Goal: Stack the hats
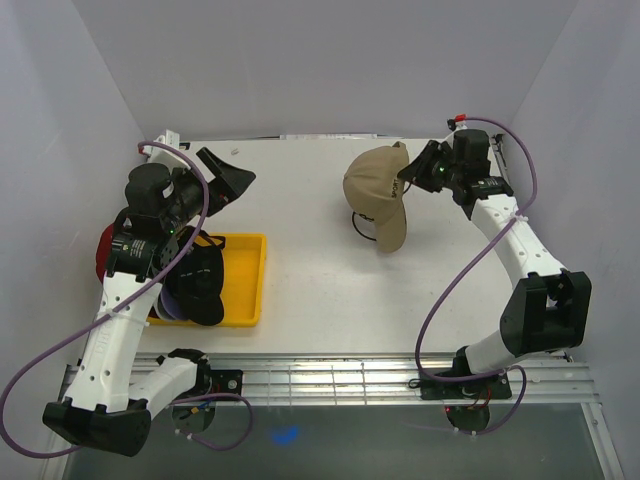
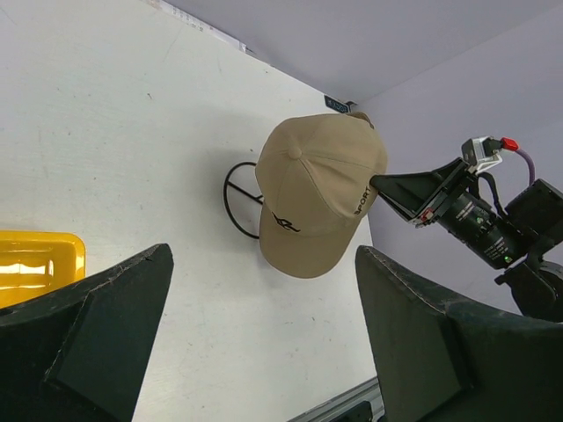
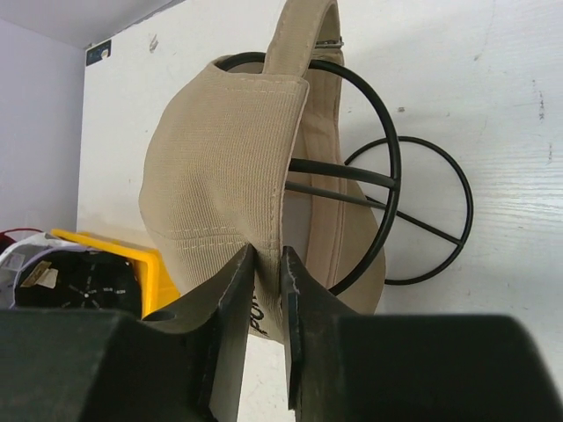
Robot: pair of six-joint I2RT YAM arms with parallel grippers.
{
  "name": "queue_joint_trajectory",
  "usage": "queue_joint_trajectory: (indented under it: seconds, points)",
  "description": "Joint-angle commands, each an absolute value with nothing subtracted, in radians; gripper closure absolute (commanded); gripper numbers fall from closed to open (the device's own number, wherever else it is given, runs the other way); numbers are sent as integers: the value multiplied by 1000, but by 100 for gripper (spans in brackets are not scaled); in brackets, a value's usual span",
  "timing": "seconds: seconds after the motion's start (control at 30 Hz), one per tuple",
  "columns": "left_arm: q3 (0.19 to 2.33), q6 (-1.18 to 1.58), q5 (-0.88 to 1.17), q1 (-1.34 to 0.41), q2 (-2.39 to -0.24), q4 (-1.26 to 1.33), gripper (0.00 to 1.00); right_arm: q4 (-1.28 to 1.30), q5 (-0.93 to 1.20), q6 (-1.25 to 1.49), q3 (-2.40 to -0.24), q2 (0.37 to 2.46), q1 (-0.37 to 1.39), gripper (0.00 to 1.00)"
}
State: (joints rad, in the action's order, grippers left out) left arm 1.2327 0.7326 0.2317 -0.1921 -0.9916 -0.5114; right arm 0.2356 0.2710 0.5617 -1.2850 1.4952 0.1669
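We see the right gripper [image 3: 268, 264] pinched nearly closed on the side edge of the tan cap [image 1: 378, 195], which sits on the black wire stand [image 3: 343, 170] at the table's one o'clock. Our left gripper [image 1: 222, 182] is spread wide and empty, just past the twelve o'clock end of the yellow tray [image 1: 245, 285], which holds a black cap [image 1: 205, 275].

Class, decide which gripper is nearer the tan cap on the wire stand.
Right. The right gripper pinches the tan cap by its edge; the left gripper hangs open far across the table, near the yellow tray.
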Motion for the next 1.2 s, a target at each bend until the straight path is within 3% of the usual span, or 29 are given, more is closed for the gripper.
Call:
queue_joint_trajectory:
  seconds: [0.0, 0.47, 1.17]
  points:
    - [1227, 716, 226, -196, -982, -518, 5, 242, 218, 555, -1301, 1491, 164, 77]
    - [1223, 703, 209, -196, -971, -537, 5, 216, 250, 611, -1207, 1479, 104, 81]
    - [1212, 693, 195, -196, -962, -555, 5, 150, 385, 646, -1141, 1545, 15, 79]
